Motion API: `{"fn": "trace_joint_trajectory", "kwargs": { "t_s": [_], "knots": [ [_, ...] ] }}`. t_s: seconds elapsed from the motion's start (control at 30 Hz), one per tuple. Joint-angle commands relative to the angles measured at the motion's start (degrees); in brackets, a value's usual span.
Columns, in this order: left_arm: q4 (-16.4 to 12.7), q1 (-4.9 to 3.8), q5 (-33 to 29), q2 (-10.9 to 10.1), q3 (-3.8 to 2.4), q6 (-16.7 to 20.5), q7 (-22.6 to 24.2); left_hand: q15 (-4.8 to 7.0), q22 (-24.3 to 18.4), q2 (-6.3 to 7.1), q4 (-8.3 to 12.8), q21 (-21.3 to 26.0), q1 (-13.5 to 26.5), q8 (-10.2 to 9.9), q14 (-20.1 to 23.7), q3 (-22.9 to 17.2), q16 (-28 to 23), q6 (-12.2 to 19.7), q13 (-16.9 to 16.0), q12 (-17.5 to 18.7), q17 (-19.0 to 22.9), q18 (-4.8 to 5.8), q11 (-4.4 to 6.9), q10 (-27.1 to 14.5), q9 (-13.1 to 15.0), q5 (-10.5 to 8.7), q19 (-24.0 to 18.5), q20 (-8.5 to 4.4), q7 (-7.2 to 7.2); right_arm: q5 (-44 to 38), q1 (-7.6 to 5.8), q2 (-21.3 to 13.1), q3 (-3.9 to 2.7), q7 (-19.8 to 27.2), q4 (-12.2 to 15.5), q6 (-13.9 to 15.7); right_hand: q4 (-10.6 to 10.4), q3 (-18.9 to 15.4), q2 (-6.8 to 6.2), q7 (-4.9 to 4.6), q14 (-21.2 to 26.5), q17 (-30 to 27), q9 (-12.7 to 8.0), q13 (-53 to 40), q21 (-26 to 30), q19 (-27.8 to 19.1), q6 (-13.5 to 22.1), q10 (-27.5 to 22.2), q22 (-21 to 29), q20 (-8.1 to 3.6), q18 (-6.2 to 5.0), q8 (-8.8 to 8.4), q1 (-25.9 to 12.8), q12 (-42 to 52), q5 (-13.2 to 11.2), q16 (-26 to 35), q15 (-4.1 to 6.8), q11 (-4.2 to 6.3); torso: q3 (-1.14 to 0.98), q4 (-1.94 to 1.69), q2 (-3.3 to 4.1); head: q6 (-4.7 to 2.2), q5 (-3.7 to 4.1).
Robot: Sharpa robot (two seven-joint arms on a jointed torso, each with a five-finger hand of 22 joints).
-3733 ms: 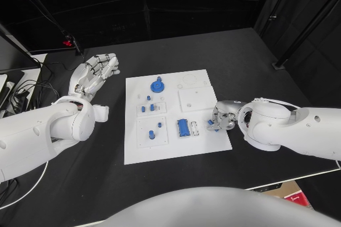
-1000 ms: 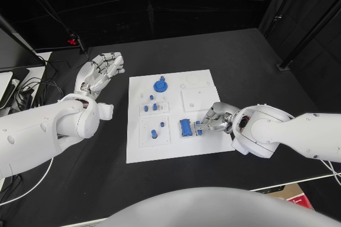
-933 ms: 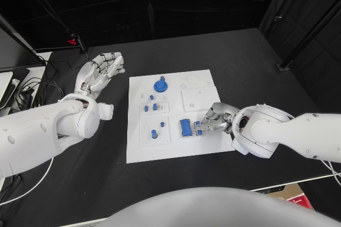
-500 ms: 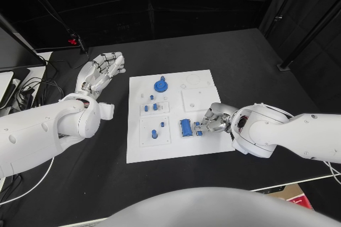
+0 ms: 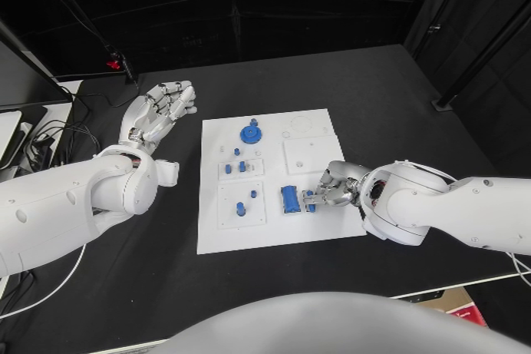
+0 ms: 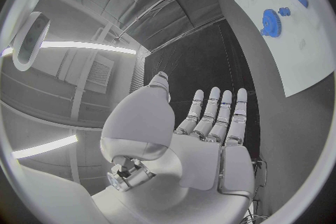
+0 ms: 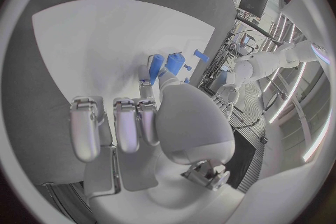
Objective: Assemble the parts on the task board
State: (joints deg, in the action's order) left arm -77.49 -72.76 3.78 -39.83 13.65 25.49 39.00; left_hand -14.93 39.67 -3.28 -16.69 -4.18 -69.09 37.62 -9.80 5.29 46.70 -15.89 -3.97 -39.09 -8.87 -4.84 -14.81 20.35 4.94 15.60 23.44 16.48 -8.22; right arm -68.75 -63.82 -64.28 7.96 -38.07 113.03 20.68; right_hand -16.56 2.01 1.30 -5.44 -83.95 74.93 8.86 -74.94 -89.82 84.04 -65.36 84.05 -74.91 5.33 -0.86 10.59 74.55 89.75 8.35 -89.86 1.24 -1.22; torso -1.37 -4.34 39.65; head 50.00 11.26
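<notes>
Two thick arms in glossy white, rounded shells, the left arm [image 5: 67, 204] and the right arm [image 5: 465, 208], swelling into bulbous housings near the wrists; a thin white cable loops over the right one; each ends in a silver metal hand, left hand [image 5: 155, 112] and right hand [image 5: 335, 185], with segmented fingers and pale fingertip pads.

Right hand [image 5: 335, 186] pinches blue part [image 5: 311, 198] over task board [image 5: 321, 216]
</notes>
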Motion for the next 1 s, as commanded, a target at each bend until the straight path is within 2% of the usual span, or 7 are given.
{"fn": "trace_joint_trajectory", "kwargs": {
  "t_s": [0.03,0.67,0.73,0.77,0.83,1.0],
  "knots": [
    [-0.1,-0.09,0.0,0.0,-0.06,-0.6,2.4,-0.09,-0.1,-0.50,0.0,-0.3,0.1,0.2,0.4,0.4,0.3,0.3,0.1,-0.3,0.0,-0.02,-0.17,-0.4,-0.1,0.39,-0.3,0.17,-8.79,-0.7,-0.01,0.1,0.02,-0.6,0.1,-1.4,-0.1,-0.7,0.11,0.06,-6.1,15.1,0.0,-15.1,-0.2,6.0,-0.5,6.0,-15.1,-0.17,0.86,-0.43,-0.8,0.2,-0.4,-0.1,-0.05,-0.45,-0.06,0.00,-0.01,0.00,0.01],
    [-0.1,-0.09,0.0,-0.1,-0.06,-0.6,2.2,-0.09,-0.1,-0.50,0.0,-0.3,0.1,0.2,0.4,0.4,0.3,0.3,0.1,-0.3,0.0,-0.02,-0.17,-0.4,-0.1,0.39,-0.3,0.17,-8.79,-0.7,-0.01,0.1,0.02,-0.7,-0.1,-1.2,-0.1,-4.0,0.16,-0.24,-6.1,15.1,0.0,-15.1,-0.2,6.0,-0.4,6.0,-15.1,0.00,0.86,-1.45,-2.9,0.2,-1.8,-0.1,-0.25,-0.72,-0.05,0.00,0.00,0.00,0.06],
    [-0.1,-0.09,0.0,0.0,-0.06,-0.6,2.2,-0.09,-0.1,-0.50,0.0,-0.3,0.1,0.2,0.4,0.4,0.3,0.3,0.1,-0.3,0.0,-0.02,-0.17,-0.4,-0.1,0.39,-0.3,0.17,-8.79,-1.0,0.00,-0.1,0.02,-0.7,-0.1,-1.0,-0.2,-5.0,0.22,-0.24,-6.1,15.1,0.1,-15.1,-0.2,6.0,-0.5,6.0,-15.1,0.04,0.86,-1.50,-4.0,0.2,-2.8,-0.1,-0.27,-0.74,-0.06,-0.02,-0.01,0.00,0.09],
    [-0.1,-0.09,0.0,0.0,-0.06,-0.6,2.1,-0.09,-0.1,-0.50,0.0,-0.3,0.1,0.2,0.4,0.4,0.3,0.3,0.1,-0.3,0.0,-0.02,-0.17,-0.4,-0.1,0.39,-0.3,0.17,-8.79,-1.2,0.00,-0.3,0.02,-0.7,0.0,-0.8,-0.2,-5.9,0.28,-0.18,-6.1,15.1,0.2,-15.1,-0.2,6.0,-0.7,6.0,-15.1,0.05,0.86,-1.36,-5.1,0.2,-4.2,-0.1,-0.25,-0.71,-0.06,-0.03,-0.02,0.00,0.04],
    [0.0,-0.09,0.0,0.0,-0.06,-0.7,2.1,-0.09,-0.1,-0.50,0.0,-0.3,0.1,0.2,0.4,0.4,0.3,0.3,0.1,-0.3,0.0,-0.02,-0.17,-0.4,-0.1,0.39,-0.3,0.17,-8.79,-2.0,0.00,-0.8,0.02,-0.6,0.2,-0.5,-0.2,-7.7,-0.15,-0.09,-6.1,15.1,0.5,-15.1,-0.2,6.0,-0.9,6.0,-15.1,-0.01,0.86,-0.95,-6.9,0.2,-5.5,-0.1,-0.16,-0.62,-0.08,-0.02,-0.02,0.00,-0.04],
    [0.0,-0.09,0.0,-0.1,-0.06,-0.7,2.1,-0.08,-0.1,-0.58,0.0,-0.3,0.1,0.3,0.4,0.5,0.4,0.3,0.1,-0.4,0.1,-0.02,-0.16,-0.4,-0.1,0.44,-0.3,0.18,-8.78,-2.6,0.01,-2.1,0.03,0.7,0.7,-0.2,-0.2,-10.9,-1.65,0.18,-6.1,15.1,1.3,-15.1,-0.2,6.0,-0.7,6.0,-15.1,-0.41,0.86,0.23,-9.2,0.2,-5.7,-0.1,0.27,-0.33,-0.04,0.10,-0.05,0.00,-0.07]
  ]
}}
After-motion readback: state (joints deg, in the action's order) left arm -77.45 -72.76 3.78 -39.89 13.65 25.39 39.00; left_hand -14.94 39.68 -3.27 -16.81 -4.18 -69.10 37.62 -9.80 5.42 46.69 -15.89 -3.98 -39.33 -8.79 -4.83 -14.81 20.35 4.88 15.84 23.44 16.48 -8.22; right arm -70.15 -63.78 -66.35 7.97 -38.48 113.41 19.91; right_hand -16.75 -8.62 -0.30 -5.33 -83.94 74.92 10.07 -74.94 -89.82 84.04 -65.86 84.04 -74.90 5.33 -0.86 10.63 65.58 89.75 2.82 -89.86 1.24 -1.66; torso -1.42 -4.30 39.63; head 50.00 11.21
